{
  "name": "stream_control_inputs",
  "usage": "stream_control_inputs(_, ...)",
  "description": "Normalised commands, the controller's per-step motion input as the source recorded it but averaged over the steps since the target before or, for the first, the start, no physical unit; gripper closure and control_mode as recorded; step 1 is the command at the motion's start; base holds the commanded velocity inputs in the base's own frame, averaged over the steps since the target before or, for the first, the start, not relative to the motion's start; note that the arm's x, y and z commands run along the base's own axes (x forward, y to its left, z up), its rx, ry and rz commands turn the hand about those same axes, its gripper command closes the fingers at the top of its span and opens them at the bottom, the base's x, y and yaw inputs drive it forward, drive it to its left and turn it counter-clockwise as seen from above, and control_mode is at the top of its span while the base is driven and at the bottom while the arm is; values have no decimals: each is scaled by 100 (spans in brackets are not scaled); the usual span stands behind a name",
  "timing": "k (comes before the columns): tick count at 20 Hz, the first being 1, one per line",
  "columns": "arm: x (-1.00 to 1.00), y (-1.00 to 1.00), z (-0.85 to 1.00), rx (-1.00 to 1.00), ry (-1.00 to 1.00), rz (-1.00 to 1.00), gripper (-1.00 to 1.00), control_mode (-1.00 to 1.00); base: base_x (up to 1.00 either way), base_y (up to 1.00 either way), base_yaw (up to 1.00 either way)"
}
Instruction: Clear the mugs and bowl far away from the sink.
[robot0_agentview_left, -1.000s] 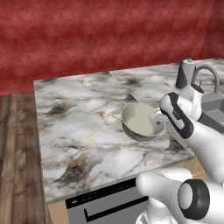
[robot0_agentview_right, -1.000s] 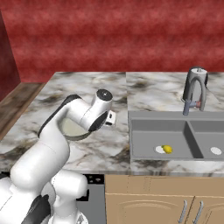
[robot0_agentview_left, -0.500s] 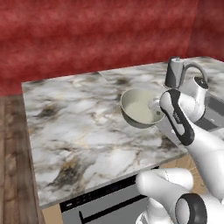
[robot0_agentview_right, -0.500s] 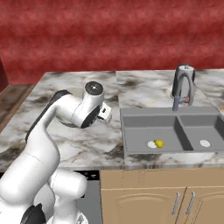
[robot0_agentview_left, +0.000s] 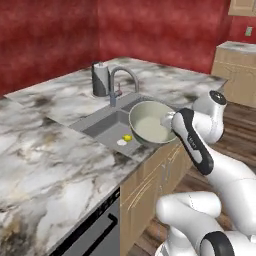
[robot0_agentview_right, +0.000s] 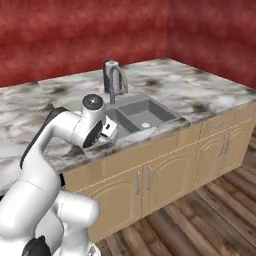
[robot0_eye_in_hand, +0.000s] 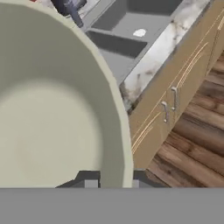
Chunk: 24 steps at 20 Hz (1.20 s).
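Observation:
The bowl (robot0_agentview_left: 149, 123), wide, pale cream-green and glossy, hangs above the counter's front edge by the sink (robot0_agentview_left: 109, 123). My gripper (robot0_agentview_left: 168, 121) is shut on its rim on the side away from the sink. In the hand view the bowl (robot0_eye_in_hand: 52, 109) takes up the left half, with the gripper (robot0_eye_in_hand: 111, 183) pinching its near rim and the sink (robot0_eye_in_hand: 131, 24) beyond it. In the right base view the gripper (robot0_agentview_right: 108, 131) sits in front of the sink (robot0_agentview_right: 142, 111). The mugs are out of view.
A grey curved faucet (robot0_agentview_left: 123, 79) and a dark canister (robot0_agentview_left: 100, 79) stand behind the sink. A small yellow thing (robot0_agentview_left: 127, 137) lies in a basin. Cabinet doors (robot0_agentview_right: 200, 155) and wood floor (robot0_agentview_right: 210, 220) lie below the counter edge. A marble counter (robot0_agentview_left: 45, 165) stretches left.
Both base views have swung round with the base, so the sink now lies in front of the arm. The bowl stays in the shut gripper, now at the counter's front edge.

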Motion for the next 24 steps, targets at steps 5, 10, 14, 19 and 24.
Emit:
stream_control_inputs(5,0,0,0,0,0,0,100,100,-27,-7,-90)
stream_control_inputs(10,0,0,0,0,0,0,100,100,-26,-6,-92)
stream_control_inputs(14,0,0,0,0,0,0,100,100,-24,-25,-84)
stream_control_inputs(19,0,0,0,0,0,0,100,100,0,-4,-98)
stream_control_inputs(24,0,0,0,0,0,0,100,100,-1,-12,-95)
